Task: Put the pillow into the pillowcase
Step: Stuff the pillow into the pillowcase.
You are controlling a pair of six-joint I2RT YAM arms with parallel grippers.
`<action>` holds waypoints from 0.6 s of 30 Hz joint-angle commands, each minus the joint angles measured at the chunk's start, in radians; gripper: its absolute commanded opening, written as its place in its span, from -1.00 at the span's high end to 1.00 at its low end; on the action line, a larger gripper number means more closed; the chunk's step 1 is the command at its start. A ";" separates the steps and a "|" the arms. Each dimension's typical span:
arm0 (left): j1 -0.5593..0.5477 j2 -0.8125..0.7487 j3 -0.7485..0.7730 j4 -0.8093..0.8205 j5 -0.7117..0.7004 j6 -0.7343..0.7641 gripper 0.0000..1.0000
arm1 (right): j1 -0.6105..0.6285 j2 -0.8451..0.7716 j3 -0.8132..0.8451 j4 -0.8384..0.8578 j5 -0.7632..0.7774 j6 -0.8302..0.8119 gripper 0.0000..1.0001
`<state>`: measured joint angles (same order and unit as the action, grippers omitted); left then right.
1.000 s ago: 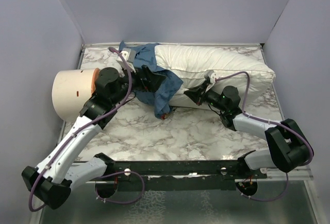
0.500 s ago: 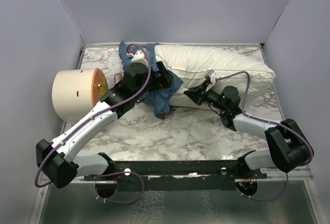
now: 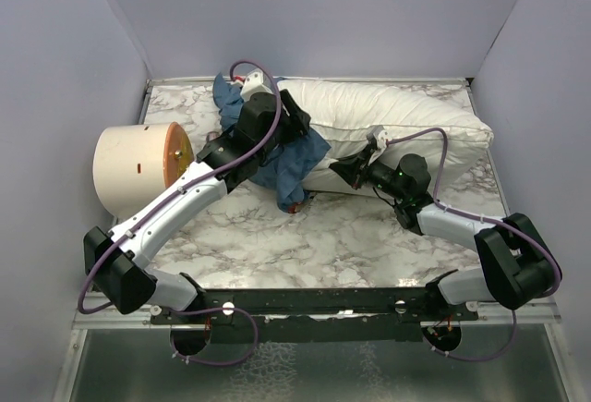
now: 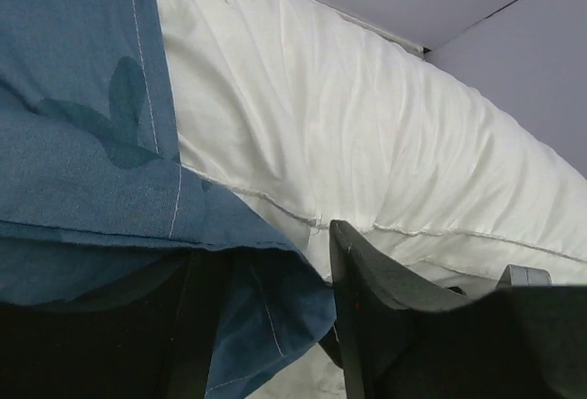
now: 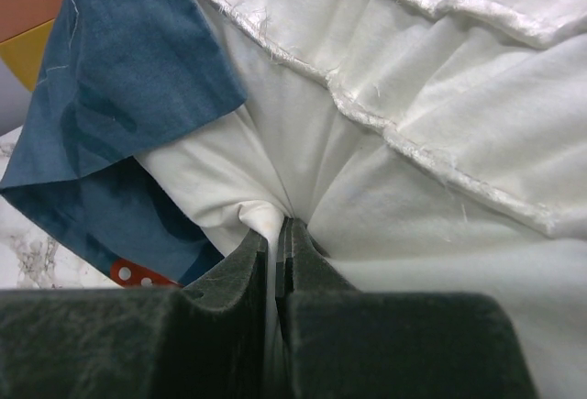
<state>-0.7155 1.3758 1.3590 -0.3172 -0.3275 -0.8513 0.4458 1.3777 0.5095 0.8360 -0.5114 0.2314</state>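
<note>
The white pillow (image 3: 397, 115) lies across the back right of the marble table. The blue pillowcase (image 3: 288, 160) is bunched at its left end, with a flap over that end. My left gripper (image 3: 294, 125) is at the pillowcase over the pillow's left end. In the left wrist view its jaws stand apart (image 4: 266, 257), with blue pillowcase cloth (image 4: 83, 142) draped over the left finger and hanging in the gap, against the pillow (image 4: 367, 142). My right gripper (image 3: 340, 169) is shut on a pinch of white pillow fabric (image 5: 275, 188) at the pillow's front edge (image 5: 281, 227), next to the pillowcase (image 5: 119, 115).
A large cream cylinder with an orange end face (image 3: 138, 166) lies on its side at the left of the table (image 3: 351, 236). Grey-violet walls close in the left, back and right. A red spotted patch of the pillowcase (image 3: 294, 206) pokes out at the front.
My left arm has swung right and toward the back, carrying its gripper to the pillowcase over the pillow's left end. The right arm has not moved.
</note>
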 commanded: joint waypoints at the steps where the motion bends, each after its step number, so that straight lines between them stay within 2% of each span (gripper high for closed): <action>1: -0.007 -0.047 -0.028 0.003 -0.022 -0.003 0.34 | -0.004 0.020 -0.030 -0.140 0.001 0.012 0.99; 3: -0.008 -0.078 -0.050 0.008 -0.024 0.015 0.83 | -0.004 0.031 -0.024 -0.140 -0.002 0.013 0.99; 4: -0.008 -0.094 -0.063 0.016 -0.022 0.025 0.99 | -0.004 0.037 -0.023 -0.139 -0.005 0.015 0.99; 7: -0.007 -0.130 -0.094 0.065 0.029 0.076 1.00 | -0.004 0.049 -0.017 -0.122 -0.021 0.025 0.99; 10: -0.007 -0.142 -0.112 0.159 0.161 0.136 1.00 | -0.001 0.051 -0.013 -0.083 -0.044 0.037 0.99; 14: -0.007 -0.041 -0.017 0.304 0.453 0.175 1.00 | 0.036 0.090 0.087 -0.028 -0.086 0.003 0.99; 16: -0.007 0.042 0.088 0.335 0.636 0.148 1.00 | 0.065 0.150 0.187 -0.049 -0.102 -0.029 0.99; 18: -0.009 0.092 0.113 0.398 0.756 0.098 1.00 | 0.085 0.218 0.261 -0.066 -0.113 -0.040 0.99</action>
<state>-0.7002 1.3777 1.3678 -0.1513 -0.0120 -0.7097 0.4683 1.4723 0.6334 0.8536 -0.5465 0.2173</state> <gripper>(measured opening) 0.016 0.036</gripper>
